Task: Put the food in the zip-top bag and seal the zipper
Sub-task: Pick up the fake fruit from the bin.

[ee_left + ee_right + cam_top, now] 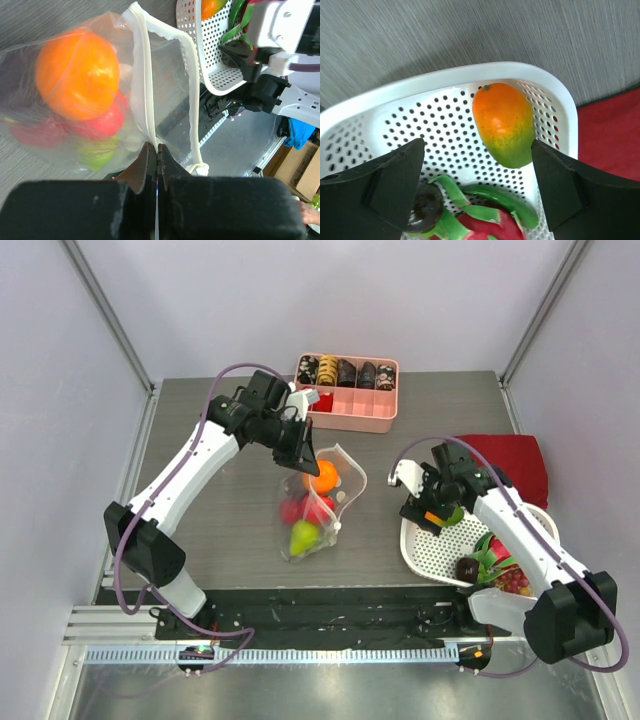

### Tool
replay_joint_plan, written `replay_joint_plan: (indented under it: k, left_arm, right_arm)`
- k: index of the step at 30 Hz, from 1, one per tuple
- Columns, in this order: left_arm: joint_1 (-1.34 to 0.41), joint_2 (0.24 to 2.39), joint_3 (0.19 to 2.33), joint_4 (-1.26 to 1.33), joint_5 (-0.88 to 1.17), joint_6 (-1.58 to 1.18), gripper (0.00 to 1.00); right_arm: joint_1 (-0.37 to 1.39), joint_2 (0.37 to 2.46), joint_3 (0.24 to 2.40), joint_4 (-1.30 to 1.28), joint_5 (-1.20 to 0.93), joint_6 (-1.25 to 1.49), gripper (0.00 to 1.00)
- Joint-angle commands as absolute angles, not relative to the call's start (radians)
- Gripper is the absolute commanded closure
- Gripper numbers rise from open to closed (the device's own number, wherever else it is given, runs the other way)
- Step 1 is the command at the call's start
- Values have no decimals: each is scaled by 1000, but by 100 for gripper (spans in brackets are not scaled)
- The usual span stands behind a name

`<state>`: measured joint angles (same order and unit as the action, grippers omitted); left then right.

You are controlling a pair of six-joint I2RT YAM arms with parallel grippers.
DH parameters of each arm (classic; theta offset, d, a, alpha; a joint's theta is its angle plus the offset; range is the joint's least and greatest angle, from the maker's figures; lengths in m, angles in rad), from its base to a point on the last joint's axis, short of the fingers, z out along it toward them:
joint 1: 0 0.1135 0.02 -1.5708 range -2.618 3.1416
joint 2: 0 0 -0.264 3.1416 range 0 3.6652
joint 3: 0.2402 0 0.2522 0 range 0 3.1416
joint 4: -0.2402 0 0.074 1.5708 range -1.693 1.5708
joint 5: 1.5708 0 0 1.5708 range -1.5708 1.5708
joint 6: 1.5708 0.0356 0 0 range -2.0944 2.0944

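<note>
- Top external view, left side: the left arm (185, 472) rises from its base at the near edge and leans toward the far edge. It bends at the elbow and turns its wrist down and to the right. The left gripper (303, 458) meets the far end of the zip-top bag (345, 490), which lies at the centre of the worktop (220, 530).
- Top external view, bag contents: 1 orange fruit (325, 476) sits by the mouth, 2 red apples (293, 510) are in the middle, and 1 green pear (304, 537) is at the near end.
- Top external view, right side: the right arm (520, 533) is folded, with its forearm angled left. The right gripper (440, 510) hangs over the far left rim of the white basket (430, 550), near the right near corner.
- Top external view, other items: a red cloth (515, 465) lies at the right edge and a pink tray (350, 422) at the far edge.
- Left wrist view: the fingers (145, 160) are pressed together with no gap, pinching the zipper (142, 75) strip. The bag mouth gapes open, and the fruit shows through the film.
- Right wrist view: the fingers (395, 175) are spread wide and hold nothing. They stand 1 on each side of an orange-green fruit (505, 125) that lies on the basket floor. A red-and-green fruit (485, 220) and a dark round piece (422, 205) lie nearer the camera.
</note>
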<state>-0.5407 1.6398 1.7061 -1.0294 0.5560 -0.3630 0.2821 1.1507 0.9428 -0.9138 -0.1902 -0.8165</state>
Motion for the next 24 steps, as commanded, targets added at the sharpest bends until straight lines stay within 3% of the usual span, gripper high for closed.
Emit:
replay_joint_plan:
  k: [1, 12, 17, 21, 22, 24]
  left_arm:
    - [-537, 1637, 1756, -1005, 589, -359, 100]
    - [-537, 1634, 1758, -1006, 586, -361, 100]
    - [-537, 1631, 1759, -1009, 586, -357, 100]
    - [-537, 1629, 1759, -1006, 586, -354, 100]
    - [-538, 1631, 1758, -1005, 587, -356, 100]
    - [-537, 1629, 1761, -1002, 592, -356, 100]
  right_arm:
    - [279, 1189, 910, -790, -108, -972, 9]
    - [265, 1292, 772, -618, -46, -1026, 11]
    - [250, 1298, 732, -588, -48, -1032, 20]
    - [250, 1259, 715, -592, -45, -1022, 33]
    - [250, 1250, 710, -592, -35, -1020, 44]
    - [241, 1220, 715, -604, -32, -1012, 53]
